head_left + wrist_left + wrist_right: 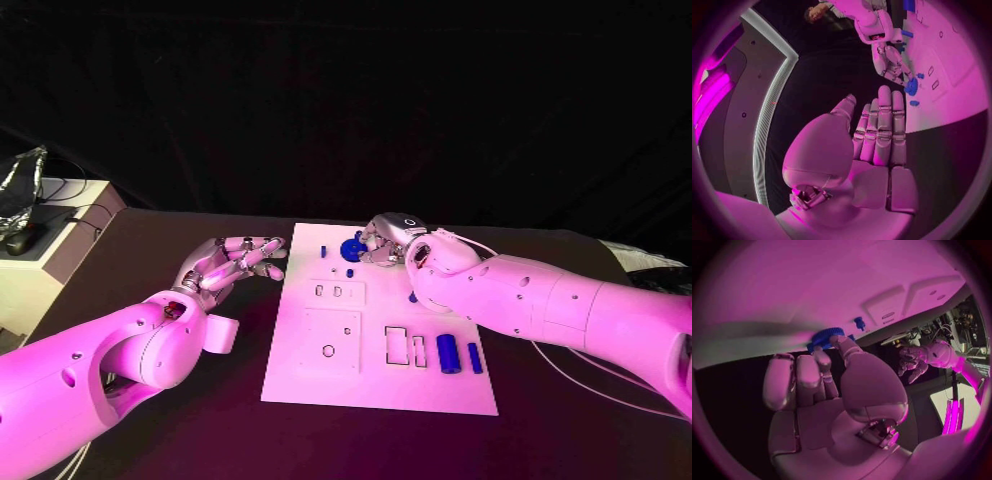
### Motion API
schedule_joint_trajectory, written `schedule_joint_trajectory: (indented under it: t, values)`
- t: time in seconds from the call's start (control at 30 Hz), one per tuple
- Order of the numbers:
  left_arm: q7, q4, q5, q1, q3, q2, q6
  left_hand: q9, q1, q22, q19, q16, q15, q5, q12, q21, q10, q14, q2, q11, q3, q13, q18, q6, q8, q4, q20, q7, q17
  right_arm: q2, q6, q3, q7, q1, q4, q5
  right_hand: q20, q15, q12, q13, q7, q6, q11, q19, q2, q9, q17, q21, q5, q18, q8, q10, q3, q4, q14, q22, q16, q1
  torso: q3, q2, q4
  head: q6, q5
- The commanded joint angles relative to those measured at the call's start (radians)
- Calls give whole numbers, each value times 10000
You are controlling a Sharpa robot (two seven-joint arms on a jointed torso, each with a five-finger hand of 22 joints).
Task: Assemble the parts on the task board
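The white task board (pixel 378 385) lies in the middle of the black table. At its far edge my right hand (pixel 387 243) pinches a round blue knob-like part (pixel 351 250) between thumb and fingertips; the right wrist view shows its ridged rim (pixel 824 336) at the fingertips. A small blue peg (pixel 325 250) stands on the board just left of it. Two blue cylinders (pixel 449 353) lie near the board's right edge. My left hand (pixel 231 262) hovers left of the board, fingers slightly bent and close together, holding nothing; its palm (pixel 876 145) faces the left wrist camera.
The board has rectangular slots (pixel 405 346) and plates with small holes (pixel 335 292). My right forearm (pixel 548 300) crosses the board's right side, hiding part of it. A pale cabinet (pixel 51 262) with dark gear on it stands off the table's left end.
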Motion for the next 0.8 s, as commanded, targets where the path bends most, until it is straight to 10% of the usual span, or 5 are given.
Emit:
schedule_joint_trajectory:
  t: [0.03, 0.3, 0.5, 0.63, 0.8]
  values:
    - [24, 8, -29, -1, 9, 20, 40, -8, 31, -7, -11, 2, 33, -30, 15, 35, -72, -29, -65, 10, -3, 13, -12, -75, 3, -34, -19, 18, -16, -32, 389, -35, -109, -65, 57, 45, -7, -33, 24, 11, 13, 16, -18, 689, -44, -15, -11, 35, 23, -10, -58, 22, 12, -69, 42, 1738, 20, -6, -9, -9, 5, -6, -6]
    - [24, 1, -30, -2, 9, 10, 40, -8, 15, -12, -13, 1, 37, -28, 13, 44, -88, -29, -60, 18, -14, 13, -11, -84, 1, -57, -18, 29, -19, -352, 158, -34, -111, -87, 378, -12, -5, -29, 14, 9, 16, 4, -13, 686, -104, -13, -15, 68, -11, -15, -53, 21, -4, -157, 43, 1744, 26, 32, -11, 0, 0, -10, 10]
    - [43, -3, -30, -4, 9, -8, 47, -8, 15, -12, -13, 1, 37, -28, 13, 44, -88, -29, -60, 18, -14, 13, -11, -84, 1, -57, -18, 29, -19, -1328, -931, 3, 623, -84, 1529, 676, -2, -30, -83, -50, 24, -17, -12, 665, -157, -14, -123, 10, -37, 0, -58, -20, -8, -289, 13, 1724, -43, 108, -17, -24, -3, -27, 17]
    - [67, 4, -30, -4, 9, -53, 40, -8, 17, -19, -20, -4, 38, -29, 15, 46, -94, -33, -55, 17, -18, 13, -10, -92, 2, -81, -17, 22, -23, -2266, -1380, 35, 1554, 26, 2483, 1947, 32, 3, -530, -377, 99, -214, 49, 562, -255, -14, -495, -398, -1213, 65, -57, -311, -159, -513, -67, 1624, -395, 621, -2, -16, -72, 3, 21]
    - [97, -14, -29, -4, 9, -83, 30, -7, 19, -27, -34, -14, 35, -28, 15, 42, -66, -43, -47, 4, -15, 13, -14, -69, 4, -94, -14, -5, -28, -3375, -1468, 60, 2354, 190, 3330, 3135, 37, 4, -498, -446, 85, -152, 47, 579, -217, -12, -431, -383, -1676, 43, -52, -289, -508, -426, -27, 1648, -432, 993, 46, -22, -201, 85, -18]
